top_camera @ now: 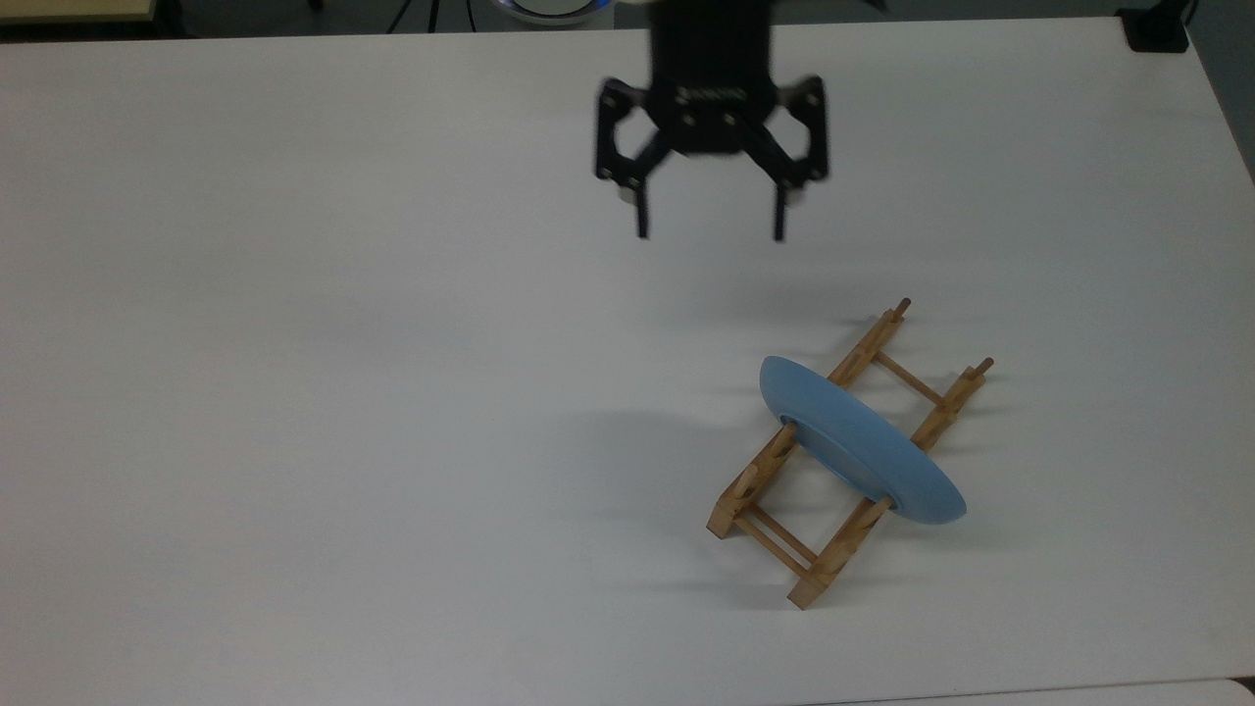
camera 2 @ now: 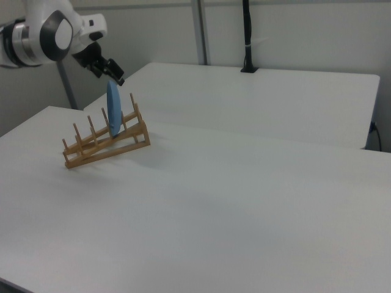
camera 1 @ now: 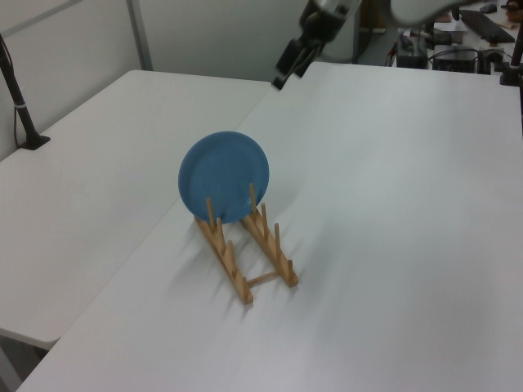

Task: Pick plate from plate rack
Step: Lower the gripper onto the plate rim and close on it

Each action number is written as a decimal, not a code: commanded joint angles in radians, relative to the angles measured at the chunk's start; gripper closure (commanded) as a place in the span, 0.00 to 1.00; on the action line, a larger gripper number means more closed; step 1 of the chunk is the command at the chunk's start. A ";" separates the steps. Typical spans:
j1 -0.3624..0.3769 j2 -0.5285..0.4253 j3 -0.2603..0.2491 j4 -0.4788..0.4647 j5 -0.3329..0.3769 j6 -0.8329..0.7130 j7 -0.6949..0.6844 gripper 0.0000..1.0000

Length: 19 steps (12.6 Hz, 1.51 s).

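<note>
The light-blue plate (top_camera: 863, 441) stands on edge in the wooden plate rack (top_camera: 843, 544), leaning between its pegs, on the white table. In the left view the plate (camera 1: 224, 175) faces the camera above the rack (camera 1: 233, 265). In the right view the plate (camera 2: 113, 113) appears edge-on in the rack (camera 2: 104, 149). My gripper (top_camera: 711, 235) hangs open in the air, with nothing between its fingers, toward the top view's upper left of the rack and well apart from the plate. The gripper (camera 1: 280, 82) is also high behind the plate in the left view, and just above the plate's top edge (camera 2: 116, 79) in the right view.
The white table (top_camera: 392, 392) stretches wide to the top view's left of the rack. A second white table (camera 1: 82, 163) adjoins it, carrying a black clamped post (camera 1: 24, 114). A black block (top_camera: 1157, 29) sits at the top view's upper right corner.
</note>
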State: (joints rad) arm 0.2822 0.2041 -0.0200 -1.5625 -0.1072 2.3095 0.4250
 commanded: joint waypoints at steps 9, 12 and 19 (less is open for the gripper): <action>0.124 0.231 -0.008 0.076 -0.538 0.176 0.538 0.21; 0.124 0.288 -0.008 0.148 -0.635 0.176 0.616 0.21; 0.134 0.293 -0.008 0.150 -0.657 0.174 0.620 0.53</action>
State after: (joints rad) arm 0.4050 0.4920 -0.0191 -1.4262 -0.7361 2.4684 1.0124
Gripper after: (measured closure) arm 0.485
